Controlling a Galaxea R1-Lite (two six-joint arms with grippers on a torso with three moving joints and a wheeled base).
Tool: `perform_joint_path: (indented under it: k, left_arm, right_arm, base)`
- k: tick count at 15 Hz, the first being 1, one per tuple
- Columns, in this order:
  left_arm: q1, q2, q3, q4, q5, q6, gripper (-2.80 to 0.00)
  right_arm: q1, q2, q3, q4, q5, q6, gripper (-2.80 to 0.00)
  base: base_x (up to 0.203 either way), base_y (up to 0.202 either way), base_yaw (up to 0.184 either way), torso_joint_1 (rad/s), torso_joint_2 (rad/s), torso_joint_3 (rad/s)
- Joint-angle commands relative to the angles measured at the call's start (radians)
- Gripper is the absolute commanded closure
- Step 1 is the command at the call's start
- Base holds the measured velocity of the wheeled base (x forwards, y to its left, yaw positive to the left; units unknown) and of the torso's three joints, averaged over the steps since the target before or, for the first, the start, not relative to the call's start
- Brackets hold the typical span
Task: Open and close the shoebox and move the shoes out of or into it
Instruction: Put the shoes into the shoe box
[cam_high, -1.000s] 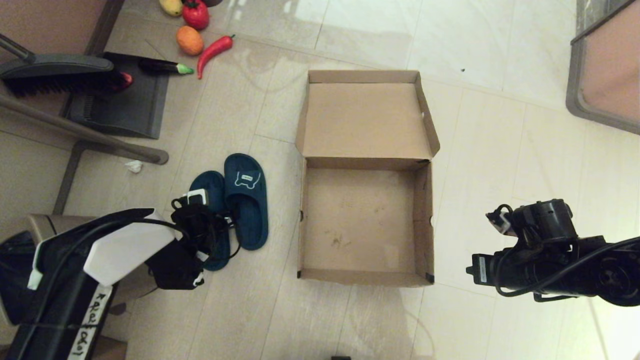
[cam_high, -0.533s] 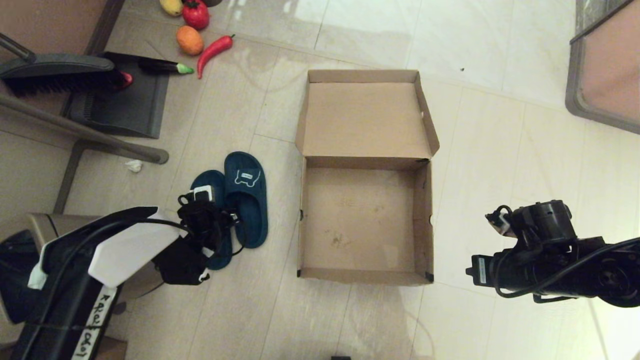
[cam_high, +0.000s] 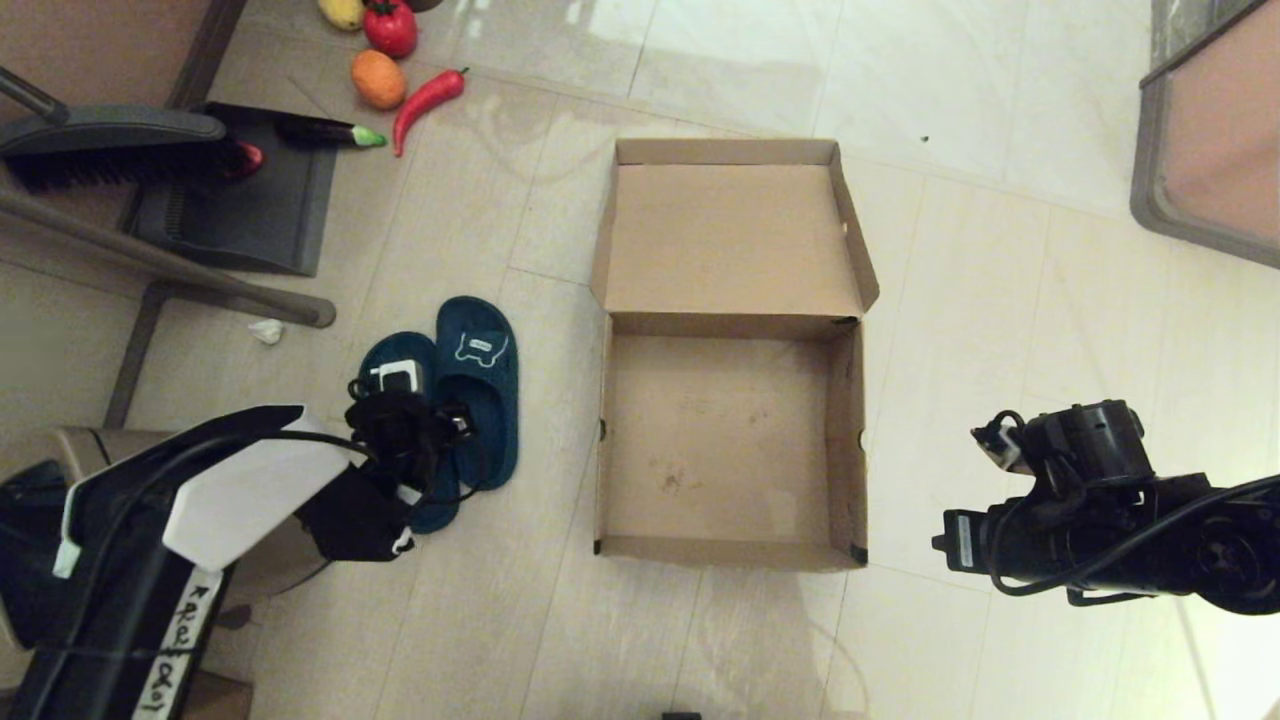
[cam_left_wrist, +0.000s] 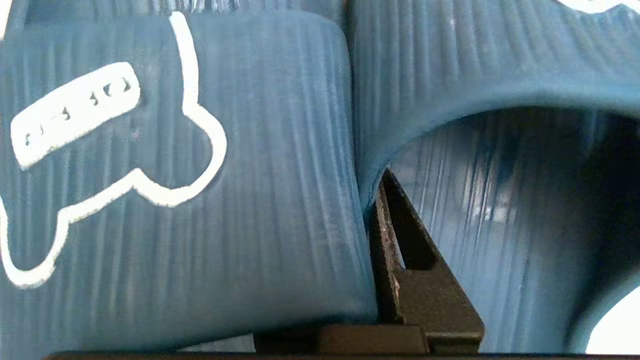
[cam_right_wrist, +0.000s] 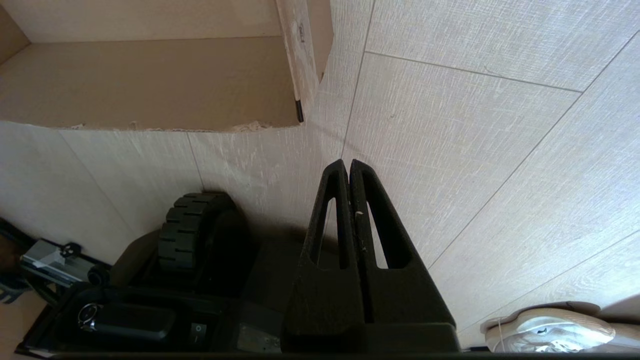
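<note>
The shoebox (cam_high: 735, 445) is sitting open on the tiled floor (cam_high: 1000, 300) at the middle of the head view, its long axis running from 6 o'clock to 12 o'clock; the hinged lid (cam_high: 730, 235) is lying folded back at the 12 o'clock end, and the bare cardboard bottom is showing. The shoes (cam_high: 478, 390) are lying side by side, touching, just beside the box at its 9 o'clock side, with their long axes running almost parallel to the box and their toes pointing toward 12 o'clock, tilted slightly toward 11. The left gripper (cam_high: 415, 440) is reaching down over the middle of the pair, covering most of the slipper farther from the box. In the left wrist view one black finger (cam_left_wrist: 405, 260) is sitting inside the opening under one strap (cam_left_wrist: 500, 55), pressing against the adjoining edges of both straps, while the other strap (cam_left_wrist: 190, 165), bearing a white animal outline, is filling the rest of the view; the second finger is hidden, so the claw appears to be pinching the two straps together. The right gripper (cam_right_wrist: 348, 170) is hanging idle at the box's 4 o'clock side, well apart from it, with its fingers pressed together and holding nothing.
</note>
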Motion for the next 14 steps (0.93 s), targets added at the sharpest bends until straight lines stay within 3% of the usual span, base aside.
perform_joint_path:
  k: [1,6,9,14]
  left_arm:
    - [-0.003,-0.038,0.005,-0.007,-0.003,0.000,0.00]
    - [-0.013,-0.214,0.110,0.033,-0.003,0.000,0.00]
    - [-0.067,-0.380,0.201,0.099,0.001,0.000,0.00]
    - [-0.351,-0.572,0.245,0.314,0.115,-0.012,0.00]
  right_arm:
    - [0.001,-0.002,0.004,-0.002,0.000,0.002,0.00]
    - [0.001,0.003,-0.013,-0.004,0.008,-0.001,0.00]
    - [-0.002,0.018,0.004,-0.005,0.011,0.006,0.00]
    - [-0.002,0.015,0.011,-0.027,0.018,0.043,0.00]
  base:
    - [0.000,0.000,0.000,0.000,0.00,0.000]
    - [0.000,0.000,0.000,0.000,0.00,0.000]
    - [0.000,0.000,0.000,0.000,0.00,0.000]
    - [0.000,0.000,0.000,0.000,0.00,0.000]
